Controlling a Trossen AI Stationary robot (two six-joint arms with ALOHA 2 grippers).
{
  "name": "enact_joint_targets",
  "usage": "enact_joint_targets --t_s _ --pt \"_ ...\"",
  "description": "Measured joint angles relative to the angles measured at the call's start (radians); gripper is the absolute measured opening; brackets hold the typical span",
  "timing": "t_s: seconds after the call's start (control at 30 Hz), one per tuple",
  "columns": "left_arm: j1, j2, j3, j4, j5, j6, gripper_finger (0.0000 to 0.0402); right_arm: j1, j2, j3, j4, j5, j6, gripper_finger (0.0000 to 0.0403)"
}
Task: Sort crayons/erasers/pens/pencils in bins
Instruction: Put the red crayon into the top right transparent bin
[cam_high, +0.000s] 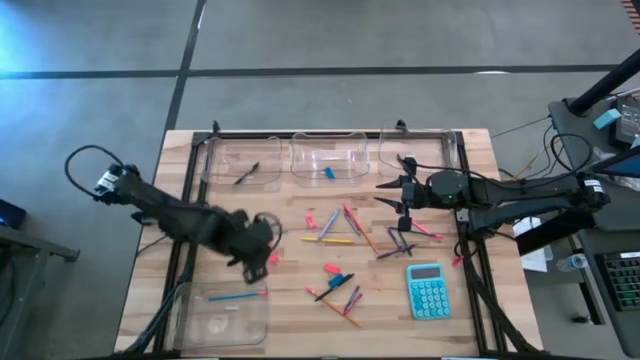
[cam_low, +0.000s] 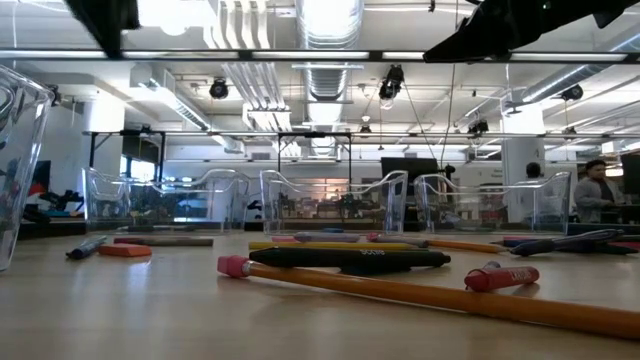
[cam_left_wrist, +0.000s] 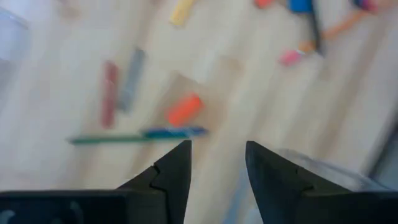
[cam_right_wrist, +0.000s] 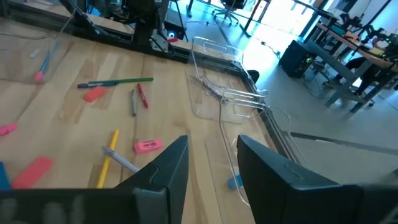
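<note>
Left gripper (cam_high: 262, 243) hangs over the near-left part of the table, just above the near-left bin (cam_high: 222, 313). Its 2 fingers are a little apart and nothing is between them. That bin has 1 blue pencil (cam_high: 237, 296) lying flat in it, long way across.

Going right, a small pink eraser (cam_high: 273, 259) sits on the wood right beside the left gripper. It is the closest loose thing to that arm. I think the left arm is best placed to take it.

Next comes the loose pile (cam_high: 345, 250) in the middle of the table. It has pencils, pens, crayons and more erasers. Most of the sticks lie slanted, and some cross each other. The sticks are closer to the far bins than to the near-left bin.

3 bins stand in a row at the far edge. The far-left bin (cam_high: 243, 162) holds 1 dark pen, and the middle bin (cam_high: 328, 159) holds 1 small blue eraser.

Right gripper (cam_high: 400, 198) hangs over the right side of the pile, near the far-right bin (cam_high: 418, 150). Its fingers are apart too, with nothing held. The pens under it point mostly left to right. A teal calculator (cam_high: 429, 290) lies near the right front.
</note>
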Motion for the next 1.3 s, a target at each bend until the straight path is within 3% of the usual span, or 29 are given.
enact_joint_targets --t_s 0.13,0.23,0.47,0.9,1.3 --pt "0.14 0.003 -0.036 0.0 -0.004 0.145 0.0137 0.0 0.0 0.0 -0.007 0.0 0.0 0.0128" --pt "0.233 0.025 -0.073 0.019 0.053 0.259 0.0137 0.0 -0.006 0.0 -0.05 0.0 0.0 0.0128" --pt "0.342 0.047 -0.217 0.116 0.105 0.455 0.0137 0.0 -0.031 0.0 -0.103 0.0 0.0 0.0128" --pt "0.439 0.051 -0.448 0.294 0.111 0.509 0.0137 0.0 -0.034 0.0 -0.096 0.0 0.0 0.0128" --pt "0.517 0.05 -0.487 0.341 0.102 0.572 0.0137 0.0 -0.034 0.0 -0.078 0.0 0.0 0.0128"
